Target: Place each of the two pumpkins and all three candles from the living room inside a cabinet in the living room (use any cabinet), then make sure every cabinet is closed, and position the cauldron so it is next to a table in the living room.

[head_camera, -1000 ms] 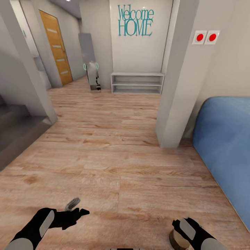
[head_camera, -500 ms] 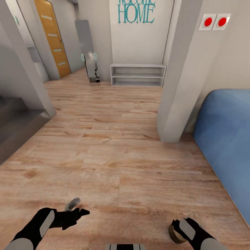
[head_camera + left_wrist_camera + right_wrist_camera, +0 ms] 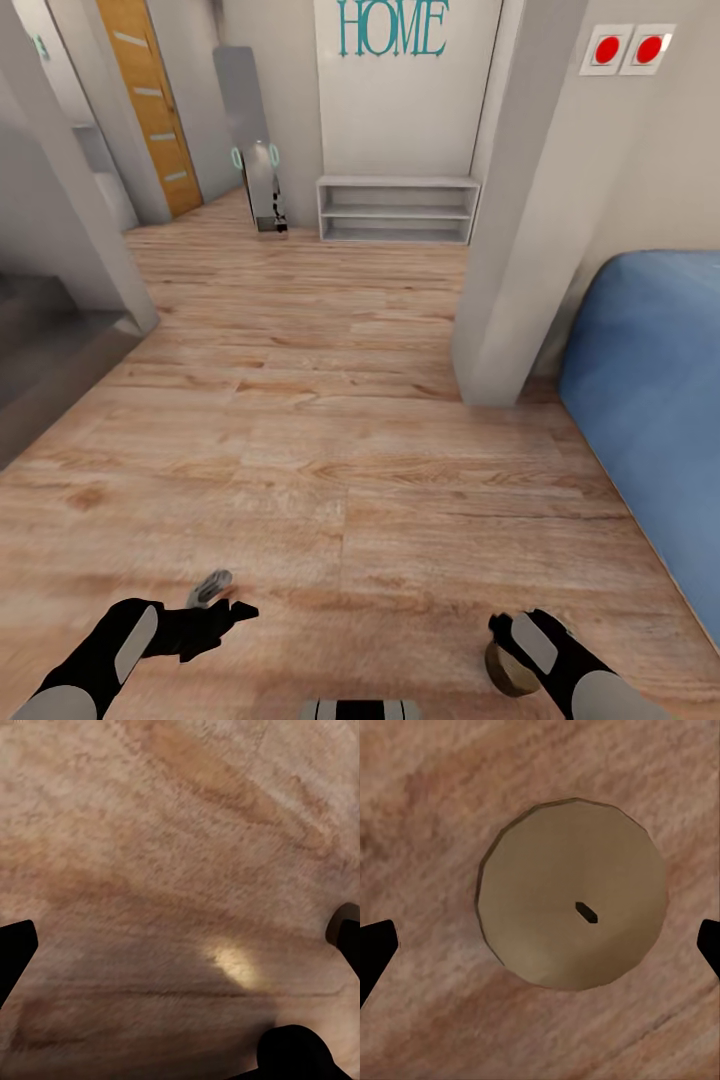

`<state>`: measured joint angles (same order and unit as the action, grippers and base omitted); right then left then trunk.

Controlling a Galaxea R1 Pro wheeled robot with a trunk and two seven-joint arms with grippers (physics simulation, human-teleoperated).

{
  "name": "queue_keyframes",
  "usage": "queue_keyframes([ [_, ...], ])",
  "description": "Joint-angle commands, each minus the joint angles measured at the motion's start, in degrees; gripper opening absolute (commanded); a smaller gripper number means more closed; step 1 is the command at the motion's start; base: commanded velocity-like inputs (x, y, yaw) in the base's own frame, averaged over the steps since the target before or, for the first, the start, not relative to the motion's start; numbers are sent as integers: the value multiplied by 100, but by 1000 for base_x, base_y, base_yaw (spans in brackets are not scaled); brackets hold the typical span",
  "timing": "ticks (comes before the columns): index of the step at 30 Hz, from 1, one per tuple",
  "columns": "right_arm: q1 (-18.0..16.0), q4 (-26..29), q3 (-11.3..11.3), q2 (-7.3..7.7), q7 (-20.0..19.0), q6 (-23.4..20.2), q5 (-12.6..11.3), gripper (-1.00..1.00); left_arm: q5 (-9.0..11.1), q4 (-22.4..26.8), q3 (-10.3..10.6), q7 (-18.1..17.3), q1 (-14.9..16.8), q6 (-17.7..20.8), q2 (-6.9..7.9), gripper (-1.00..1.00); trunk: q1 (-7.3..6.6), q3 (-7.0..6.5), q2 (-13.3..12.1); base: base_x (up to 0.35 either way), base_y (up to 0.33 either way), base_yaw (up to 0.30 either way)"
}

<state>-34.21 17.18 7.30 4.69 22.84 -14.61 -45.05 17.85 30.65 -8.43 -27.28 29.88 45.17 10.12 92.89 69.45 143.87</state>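
We see our right gripper (image 3: 512, 640) at the lower right of the head view, hanging directly over a short, squat beige-tan wax candle (image 3: 572, 894) that stands upright on the light wooden plank floor (image 3: 330, 430). In the right wrist view the candle's flat round top with its small dark wick sits at the centre of the frame, and the two dark fingertips (image 3: 375, 949) show at the left and right edges, well apart from its sides, so the jaws are spread wide and grip nothing. Our left gripper (image 3: 222, 598) at the lower left is likewise open and empty above bare floor. We judge the candle light, stiff and a little slick, its wax liable to dent under a hard squeeze; we would close on opposite sides of the cylinder wall, about mid-height, with moderate force. A blue upholstered sofa (image 3: 650, 400) lies at the right edge.
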Motion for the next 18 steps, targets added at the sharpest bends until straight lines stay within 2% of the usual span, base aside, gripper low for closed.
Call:
queue_keyframes([
  [1,-5,3,0,1,0,-3,-1,100,-2,1,0,1,0,0,0,100,0,0,0,141,0,0],
  [6,-21,11,6,46,1,-14,-3,100,-1,2,-1,3,0,1,-10,100,0,0,0,183,0,0],
  [12,-24,9,9,65,1,-5,-3,100,5,2,-1,4,0,1,-12,100,0,0,0,32,0,0],
  [18,-21,6,9,67,1,21,-3,100,6,1,-1,4,0,1,-18,100,16,133,8,2,0,0],
])
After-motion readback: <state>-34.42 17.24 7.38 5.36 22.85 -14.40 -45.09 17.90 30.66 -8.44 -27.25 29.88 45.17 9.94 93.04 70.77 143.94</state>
